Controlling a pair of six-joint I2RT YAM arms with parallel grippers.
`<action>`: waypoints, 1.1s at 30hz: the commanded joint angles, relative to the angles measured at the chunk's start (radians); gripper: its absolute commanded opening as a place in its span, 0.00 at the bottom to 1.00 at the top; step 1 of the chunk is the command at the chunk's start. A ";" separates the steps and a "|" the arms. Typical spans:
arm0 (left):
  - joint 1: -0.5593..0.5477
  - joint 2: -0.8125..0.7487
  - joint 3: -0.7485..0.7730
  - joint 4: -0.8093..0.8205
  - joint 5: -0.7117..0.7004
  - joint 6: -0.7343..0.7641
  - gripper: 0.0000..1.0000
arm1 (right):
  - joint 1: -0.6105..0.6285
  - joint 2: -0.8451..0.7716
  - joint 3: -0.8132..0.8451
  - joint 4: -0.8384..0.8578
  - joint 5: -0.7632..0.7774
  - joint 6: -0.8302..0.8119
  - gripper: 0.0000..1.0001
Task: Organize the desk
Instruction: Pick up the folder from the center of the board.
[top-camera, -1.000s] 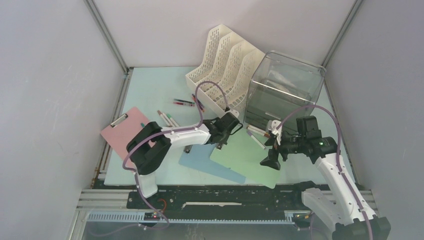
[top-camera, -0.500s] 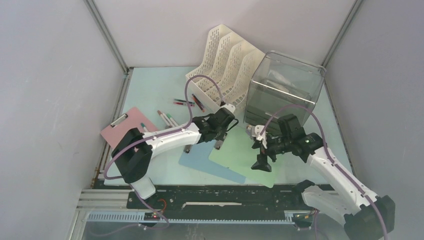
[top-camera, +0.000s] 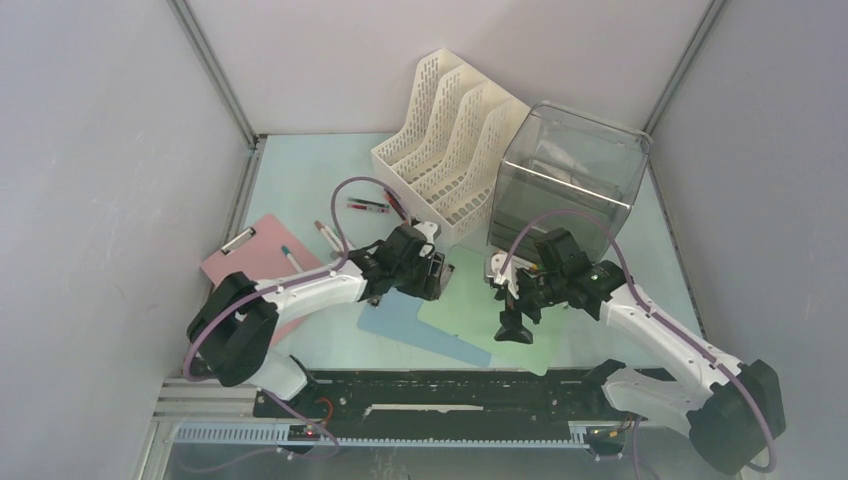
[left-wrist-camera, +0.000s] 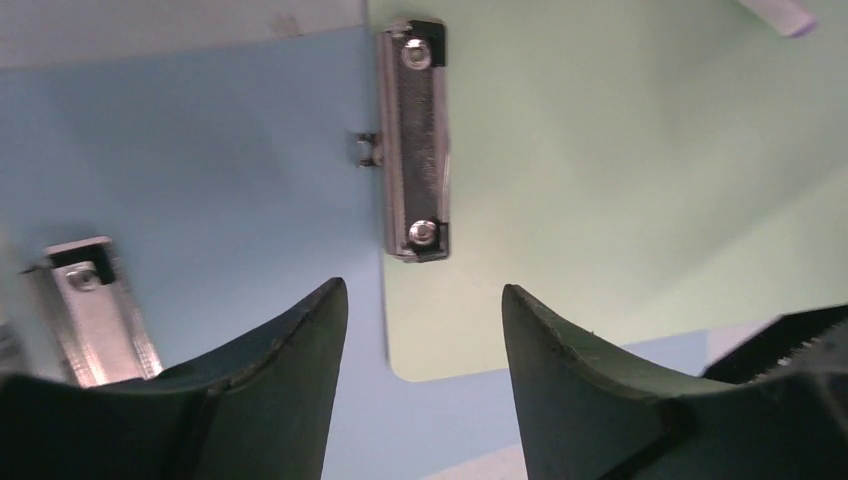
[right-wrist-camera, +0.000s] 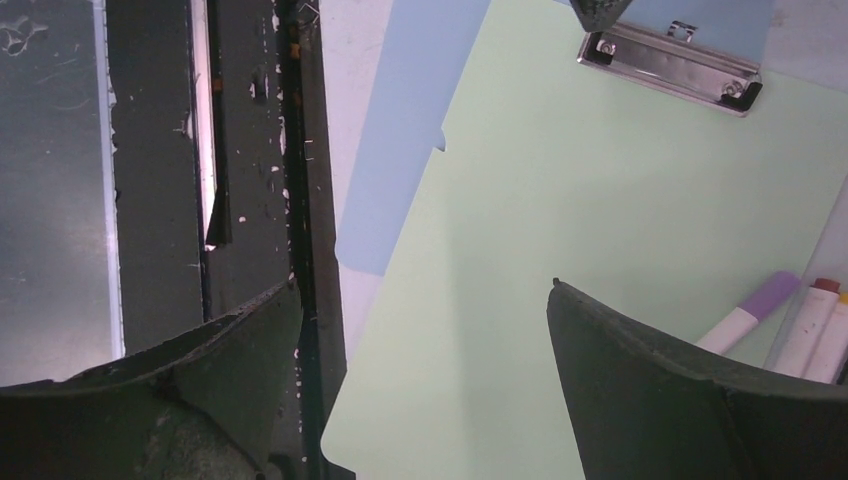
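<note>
The desk (top-camera: 300, 180) is a pale mint-blue tabletop. A green clipboard (top-camera: 470, 315) lies on it, overlapping a blue clipboard (top-camera: 395, 318); a pink clipboard (top-camera: 240, 265) lies at the left. My left gripper (top-camera: 430, 275) hovers open over the green clipboard's metal clip (left-wrist-camera: 413, 140). Nothing is between the fingers of that gripper (left-wrist-camera: 423, 290). My right gripper (top-camera: 512, 322) hangs open over the green clipboard (right-wrist-camera: 560, 200) near its front edge, and its jaws (right-wrist-camera: 425, 285) are empty.
A white file organizer (top-camera: 450, 140) and a clear bin (top-camera: 570, 180) stand at the back. Loose pens (top-camera: 368, 206) and markers (top-camera: 325, 232) lie left of centre. More markers (right-wrist-camera: 790, 320) rest by the bin. The black front rail (right-wrist-camera: 250, 150) borders the desk.
My left gripper has opened and shifted left and nearer, over the clipboard clips. The right gripper has slid left over the green clipboard, still open.
</note>
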 joint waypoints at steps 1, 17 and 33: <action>0.039 -0.071 -0.074 0.179 0.212 -0.066 0.65 | 0.030 0.034 -0.004 0.024 0.049 0.006 1.00; 0.118 0.051 -0.055 0.228 0.184 0.013 0.64 | 0.101 0.181 -0.018 0.177 0.333 0.145 0.79; 0.052 0.264 0.143 0.048 -0.033 0.077 0.42 | 0.100 0.164 -0.015 0.170 0.340 0.144 0.80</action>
